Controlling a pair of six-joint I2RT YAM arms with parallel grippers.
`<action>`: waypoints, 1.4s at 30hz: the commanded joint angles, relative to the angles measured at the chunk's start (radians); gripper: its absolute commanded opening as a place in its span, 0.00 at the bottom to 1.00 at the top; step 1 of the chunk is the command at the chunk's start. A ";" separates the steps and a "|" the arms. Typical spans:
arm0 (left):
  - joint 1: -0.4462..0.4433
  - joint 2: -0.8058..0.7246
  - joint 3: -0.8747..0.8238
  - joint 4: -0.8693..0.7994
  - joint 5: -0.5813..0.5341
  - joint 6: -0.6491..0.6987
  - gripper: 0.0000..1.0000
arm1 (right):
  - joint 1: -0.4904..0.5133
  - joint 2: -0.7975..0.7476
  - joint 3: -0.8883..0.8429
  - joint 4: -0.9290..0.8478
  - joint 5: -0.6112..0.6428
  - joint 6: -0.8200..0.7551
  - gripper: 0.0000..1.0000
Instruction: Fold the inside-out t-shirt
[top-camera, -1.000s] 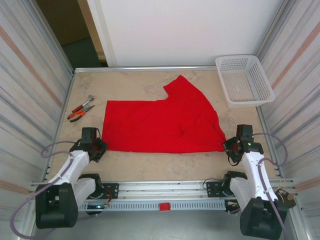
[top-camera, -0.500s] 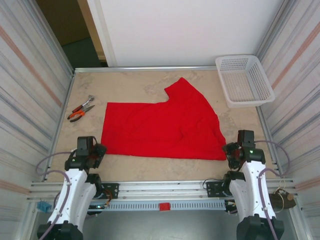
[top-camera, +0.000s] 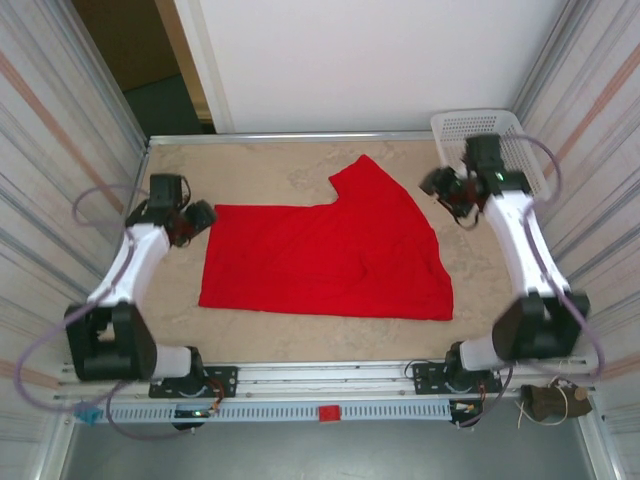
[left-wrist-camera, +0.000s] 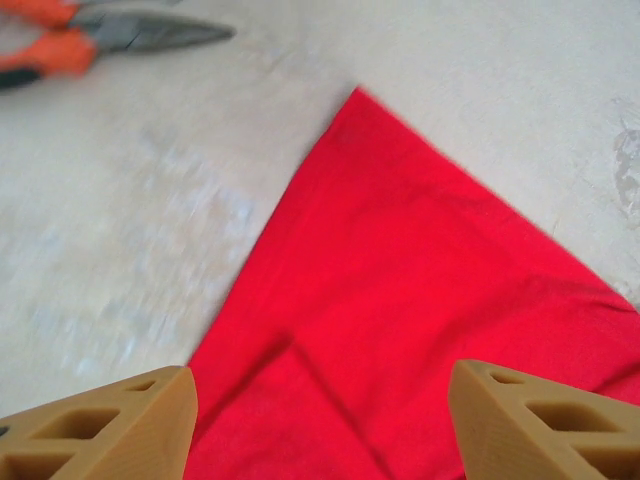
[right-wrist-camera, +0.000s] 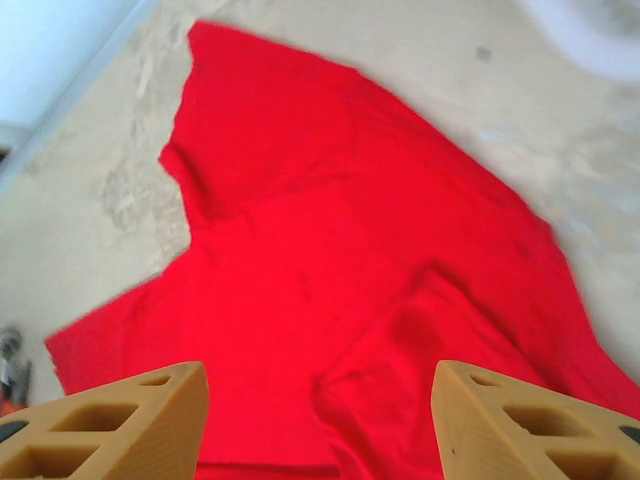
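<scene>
Left gripper (top-camera: 203, 216) hangs over the far-left part of the table (top-camera: 280, 165) with its jaws apart and nothing between them. In the overhead view its tips sit just beside the far-left corner of the inside-out t-shirt (top-camera: 330, 255). On the left wrist camera the left gripper (left-wrist-camera: 320, 375) looks down on that corner. The red cloth (left-wrist-camera: 420, 300) runs in from the lower right to a point ahead of the tan fingers (left-wrist-camera: 110, 425), and the cloth fills the gap between them. Whether the tips touch it cannot be told. Orange-handled pliers (left-wrist-camera: 90, 40) lie on the bare tabletop past the corner, well apart from the cloth, and that picture is somewhat blurred.

Right gripper (top-camera: 440, 185) is at the far right, in front of the white mesh basket (top-camera: 450, 122), its jaws likewise spread and empty. It sits near the right edge of the shirt's far lobe, apart from it in the overhead view. On its wrist camera the right gripper (right-wrist-camera: 318, 370) faces the shirt (right-wrist-camera: 330, 250), which spreads ahead of the fingers (right-wrist-camera: 120, 420) with a raised crease near the middle.

The shirt lies spread on the table's centre, a broad red panel with one lobe jutting toward the far side, right of the middle.
</scene>
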 joint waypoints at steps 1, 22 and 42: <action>0.009 0.141 0.122 -0.019 0.031 0.189 0.68 | 0.064 0.221 0.207 -0.068 0.007 -0.177 0.60; 0.017 0.484 0.287 0.010 0.147 0.138 0.77 | 0.131 1.208 1.188 0.115 0.004 -0.326 0.72; 0.065 0.571 0.418 -0.027 0.194 0.114 0.78 | 0.136 1.359 1.274 0.258 -0.123 -0.198 0.58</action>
